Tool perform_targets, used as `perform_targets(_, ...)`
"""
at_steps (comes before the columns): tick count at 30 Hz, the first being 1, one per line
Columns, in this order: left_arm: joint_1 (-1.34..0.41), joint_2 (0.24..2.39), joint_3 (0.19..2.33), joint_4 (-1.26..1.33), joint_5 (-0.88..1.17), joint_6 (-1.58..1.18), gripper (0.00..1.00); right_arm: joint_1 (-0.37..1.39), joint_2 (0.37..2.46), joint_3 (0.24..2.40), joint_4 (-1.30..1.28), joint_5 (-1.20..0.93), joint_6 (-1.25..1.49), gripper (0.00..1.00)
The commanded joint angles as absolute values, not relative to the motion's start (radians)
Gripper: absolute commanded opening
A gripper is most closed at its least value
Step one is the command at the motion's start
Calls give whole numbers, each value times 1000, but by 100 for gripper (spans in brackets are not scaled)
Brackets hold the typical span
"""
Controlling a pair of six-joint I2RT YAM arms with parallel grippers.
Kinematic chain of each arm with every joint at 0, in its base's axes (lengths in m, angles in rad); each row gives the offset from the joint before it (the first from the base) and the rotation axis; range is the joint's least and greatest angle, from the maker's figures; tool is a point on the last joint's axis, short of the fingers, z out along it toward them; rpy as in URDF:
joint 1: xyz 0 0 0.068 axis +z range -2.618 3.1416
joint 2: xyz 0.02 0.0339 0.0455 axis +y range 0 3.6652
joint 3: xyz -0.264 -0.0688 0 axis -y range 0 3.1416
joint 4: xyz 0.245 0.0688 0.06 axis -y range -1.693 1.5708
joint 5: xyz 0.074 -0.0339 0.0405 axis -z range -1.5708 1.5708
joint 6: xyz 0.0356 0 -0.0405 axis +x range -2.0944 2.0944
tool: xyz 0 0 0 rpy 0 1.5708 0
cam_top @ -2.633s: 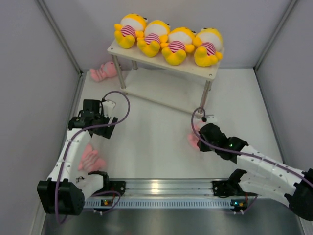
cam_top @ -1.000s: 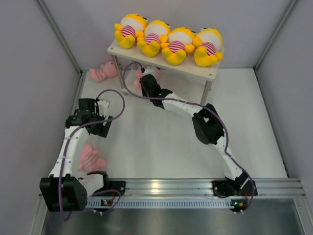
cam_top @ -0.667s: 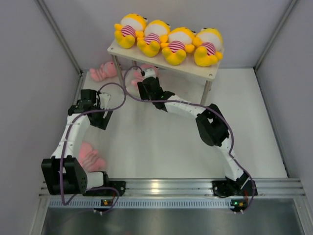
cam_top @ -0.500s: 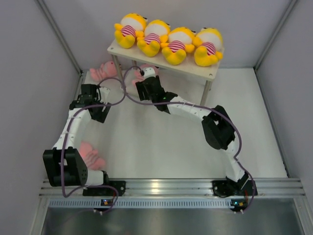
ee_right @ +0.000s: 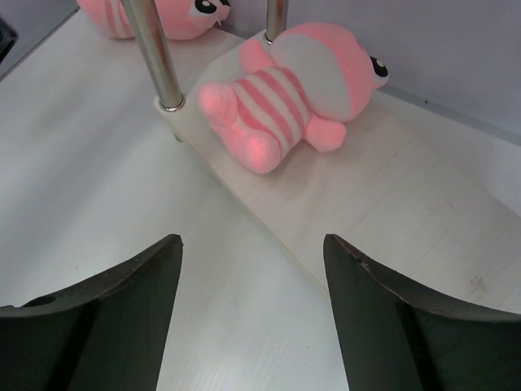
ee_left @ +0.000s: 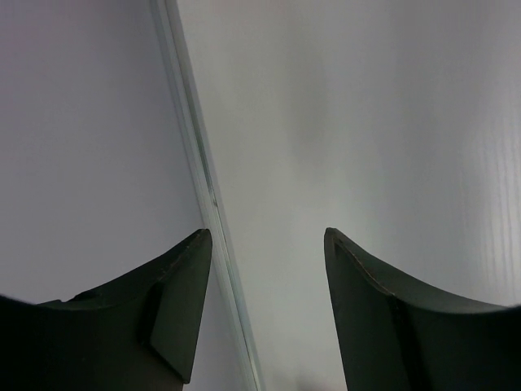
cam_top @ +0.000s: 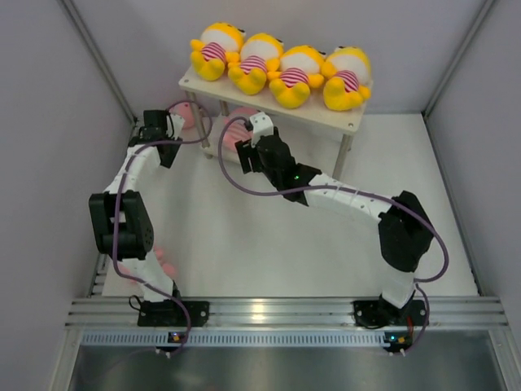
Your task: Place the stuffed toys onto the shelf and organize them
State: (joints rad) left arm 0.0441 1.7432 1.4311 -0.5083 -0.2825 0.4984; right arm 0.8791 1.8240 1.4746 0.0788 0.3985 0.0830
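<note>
Pink toy [ee_right: 293,98] lies on shelf [ee_right: 391,204] lower board, by its leg. R hand [ee_right: 252,244] apart, empty, facing shelf. L hand [ee_left: 266,236] apart, empty. Toy prob. soft, light; pinch across belly.

Fuzzy plush pink toy [ee_right: 281,94], pale matt wood shelf board [ee_right: 407,204], glossy metal leg [ee_right: 151,57], smooth white tabletop [ee_right: 81,179]

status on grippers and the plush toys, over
Left gripper open, empty. Right gripper open, empty, facing pink striped plush toy on cream lower shelf board. Second pink plush toy beyond metal leg.
</note>
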Motion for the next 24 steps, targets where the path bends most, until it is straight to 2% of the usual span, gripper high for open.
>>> perform_targets(1,44,1842,1561,-454,-298,489,63,900,1718,1424,153,388,49,70)
perform_targets(5,49,1968,1724,-454,-328,473,60,913,1646,1333,176,379,41,70)
perform_targets(17,87,2293,2123,-456,-318,341,62,966,1488,1195,183,413,-48,70)
perform_targets(24,130,2388,2204,-454,-151,264,64,973,1486,1189,164,422,-64,70)
